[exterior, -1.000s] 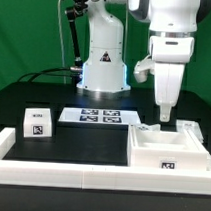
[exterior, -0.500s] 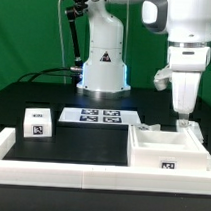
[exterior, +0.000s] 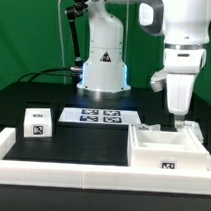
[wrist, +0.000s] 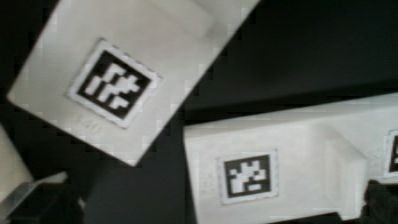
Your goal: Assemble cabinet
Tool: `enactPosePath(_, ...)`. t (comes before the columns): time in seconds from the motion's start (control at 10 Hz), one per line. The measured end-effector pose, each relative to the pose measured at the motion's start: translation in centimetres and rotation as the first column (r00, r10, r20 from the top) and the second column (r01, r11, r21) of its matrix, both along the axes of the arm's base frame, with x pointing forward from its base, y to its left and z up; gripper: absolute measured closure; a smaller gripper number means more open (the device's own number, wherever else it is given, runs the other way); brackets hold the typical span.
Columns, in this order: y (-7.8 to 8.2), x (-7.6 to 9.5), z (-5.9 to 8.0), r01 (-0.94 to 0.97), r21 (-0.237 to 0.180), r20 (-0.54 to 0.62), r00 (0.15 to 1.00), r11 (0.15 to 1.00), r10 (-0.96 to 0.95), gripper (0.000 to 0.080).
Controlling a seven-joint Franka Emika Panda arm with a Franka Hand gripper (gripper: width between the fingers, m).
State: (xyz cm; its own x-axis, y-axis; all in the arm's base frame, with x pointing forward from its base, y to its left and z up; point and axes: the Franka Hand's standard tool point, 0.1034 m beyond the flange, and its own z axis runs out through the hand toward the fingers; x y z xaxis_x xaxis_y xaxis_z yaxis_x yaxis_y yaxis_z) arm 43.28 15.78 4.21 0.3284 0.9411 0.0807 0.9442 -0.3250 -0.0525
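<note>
White plastic, the large open-topped cabinet box (exterior: pixel 146 158) is sitting at the lower right of the exterior view. We are seeing the gripper (exterior: pixel 178 118) hanging just behind its far rim, fingers spread wide, gripping nothing. Black-and-white square tags are showing on its front wall and on a small white block (exterior: pixel 35 123) at the lower left.

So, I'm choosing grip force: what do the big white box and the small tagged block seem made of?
Big white box: probably rigid plastic with a matte finish; it has even white walls, crisp edges and no grain. Small tagged block: seemingly the same matte white plastic. Its black-and-white tag looks like a printed sticker, though that is uncertain.
</note>
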Motion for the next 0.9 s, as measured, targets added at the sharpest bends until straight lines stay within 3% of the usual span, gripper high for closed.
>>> enactPosePath(0.2,1.0,-1.7,-0.4,-0.018,0.013,0.005,1.0,1.0,0.018,0.0002)
enactPosePath(0.6,3.2,-3.2,-1.4,-0.027,0.041,0.017,1.0,0.999,0.027,0.0002)
enactPosePath(0.9,3.1,-3.8,-2.8,-0.02,0.05,-0.004,1.0,0.999,0.02,0.0002)
